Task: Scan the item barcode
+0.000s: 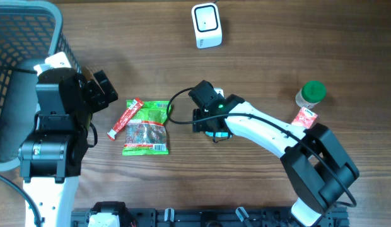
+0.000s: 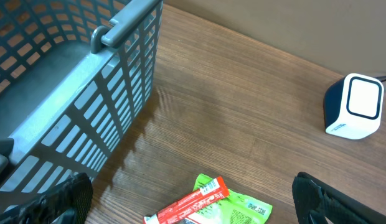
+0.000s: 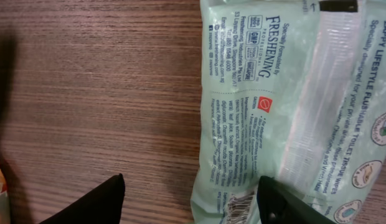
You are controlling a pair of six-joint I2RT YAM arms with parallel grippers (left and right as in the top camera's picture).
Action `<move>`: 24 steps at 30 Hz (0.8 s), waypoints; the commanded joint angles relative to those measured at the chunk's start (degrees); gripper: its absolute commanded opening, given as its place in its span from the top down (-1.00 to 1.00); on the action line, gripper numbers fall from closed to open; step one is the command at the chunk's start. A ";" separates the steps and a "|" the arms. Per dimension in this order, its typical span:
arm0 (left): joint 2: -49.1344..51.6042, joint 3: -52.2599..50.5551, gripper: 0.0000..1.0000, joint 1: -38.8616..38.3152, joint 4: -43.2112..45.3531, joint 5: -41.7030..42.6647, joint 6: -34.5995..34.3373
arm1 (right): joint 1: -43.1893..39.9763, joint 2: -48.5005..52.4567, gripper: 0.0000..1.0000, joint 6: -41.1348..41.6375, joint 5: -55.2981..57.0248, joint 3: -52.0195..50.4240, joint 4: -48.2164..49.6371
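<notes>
1. Jaws on the right gripper [image 3: 190,183] stand well apart and hold nothing. Bare wood shows between one finger and the pale green wipes pack [image 3: 274,112], and the other finger hangs over the pack's face.
2. That pack lies flat on the table [image 1: 277,38] right under the right gripper, near the middle. From overhead the arm hides it almost wholly.
3. Its barcode [image 3: 240,202] faces up at the edge nearest the wrist. The seam runs away from the wrist, so I judge the long axis to lie across the line on which the jaws close.
4. Only the right arm is in reach, stretched in low from the far right with its wrist bent down over the pack.
5. Any pickup should straddle the pack's narrow width, which means shifting sideways onto it first.
6. The scanner [image 1: 206,25] sits well apart at the table's far edge, so the pack needs lifting and carrying there.
7. The left gripper [image 1: 102,88] is spread as wide as it goes and empty, parked by the basket [image 1: 57,25].
</notes>
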 commanded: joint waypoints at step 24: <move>0.02 0.79 -1.00 0.33 0.15 -0.52 0.31 | -0.37 0.76 0.92 -9.14 2.78 0.22 -9.20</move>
